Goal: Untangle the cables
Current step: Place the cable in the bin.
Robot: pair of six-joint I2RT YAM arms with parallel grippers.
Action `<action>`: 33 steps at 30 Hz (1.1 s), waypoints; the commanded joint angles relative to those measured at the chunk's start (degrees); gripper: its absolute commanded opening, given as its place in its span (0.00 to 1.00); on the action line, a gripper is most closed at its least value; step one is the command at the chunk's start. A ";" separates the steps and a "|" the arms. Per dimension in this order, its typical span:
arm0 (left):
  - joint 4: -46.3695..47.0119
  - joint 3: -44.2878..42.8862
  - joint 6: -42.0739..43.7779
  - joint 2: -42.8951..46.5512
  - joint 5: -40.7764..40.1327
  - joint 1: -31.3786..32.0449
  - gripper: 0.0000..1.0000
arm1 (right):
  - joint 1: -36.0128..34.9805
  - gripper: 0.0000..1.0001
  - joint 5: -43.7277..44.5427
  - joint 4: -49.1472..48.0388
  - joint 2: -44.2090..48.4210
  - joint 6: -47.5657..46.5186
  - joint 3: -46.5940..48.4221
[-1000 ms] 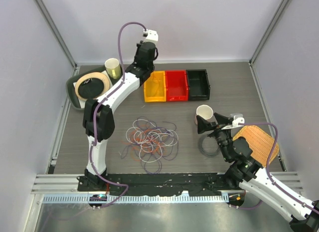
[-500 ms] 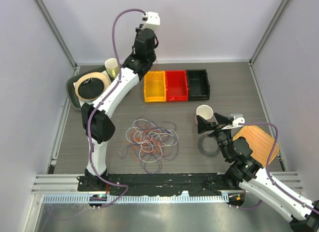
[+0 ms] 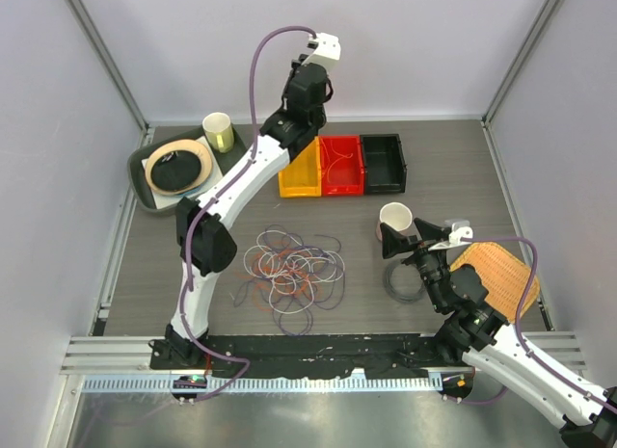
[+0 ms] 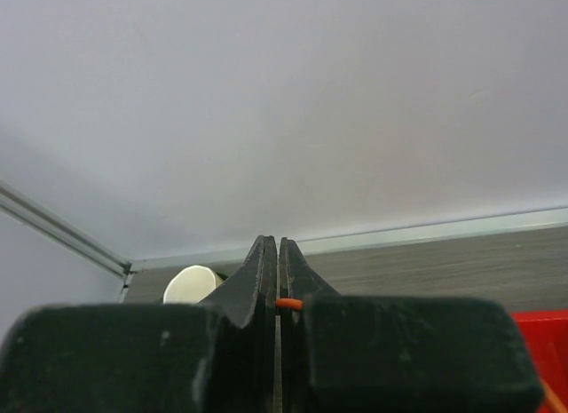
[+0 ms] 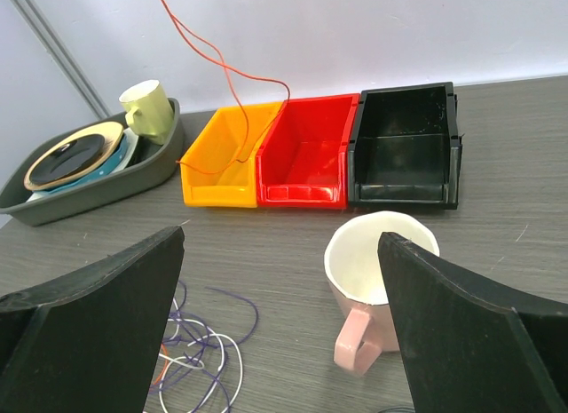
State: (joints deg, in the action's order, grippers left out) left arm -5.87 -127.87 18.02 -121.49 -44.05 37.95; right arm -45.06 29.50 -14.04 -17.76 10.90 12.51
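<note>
Left wrist view: left jaws clamped on thin orange wire (image 4: 287, 303), held high above yellow plastic bin (image 5: 217, 195), probably for sorting; right jaws wide open, empty.

orange cable (image 5: 216, 56) cut off at top, cable pile (image 5: 201, 355) cropped btm

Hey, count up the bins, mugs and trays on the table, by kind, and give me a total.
Bins: 3 (yellow bin, red bin, black bin)
Mugs: 2 (pale green mug, pink mug)
Trays: 1 (grey tray)
Total: 6
</note>
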 commanded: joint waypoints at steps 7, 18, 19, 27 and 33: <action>-3.53 -3.87 -7.73 -4.71 1.42 -6.66 0.00 | -0.21 0.97 1.18 -0.81 -0.78 0.00 0.67; -6.43 -0.28 -12.83 -4.11 5.81 -9.57 0.00 | -0.21 0.97 1.62 -2.04 -3.68 -0.26 0.58; -6.70 0.43 -13.44 -3.76 8.08 -9.48 0.00 | -0.21 0.97 1.62 -2.13 -3.86 -0.35 0.58; -4.86 4.48 -15.03 -4.80 8.99 -5.96 0.00 | -0.21 0.97 1.53 -2.39 -4.74 -0.35 0.58; -7.49 0.43 -20.02 -9.55 5.12 -6.31 0.00 | -0.21 0.97 1.44 -2.48 -4.48 -0.26 0.41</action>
State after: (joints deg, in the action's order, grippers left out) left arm -13.08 -124.09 3.05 -128.66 -36.84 32.80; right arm -45.06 30.00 -14.11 -22.17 10.85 12.51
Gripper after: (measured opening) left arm 0.028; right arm 0.967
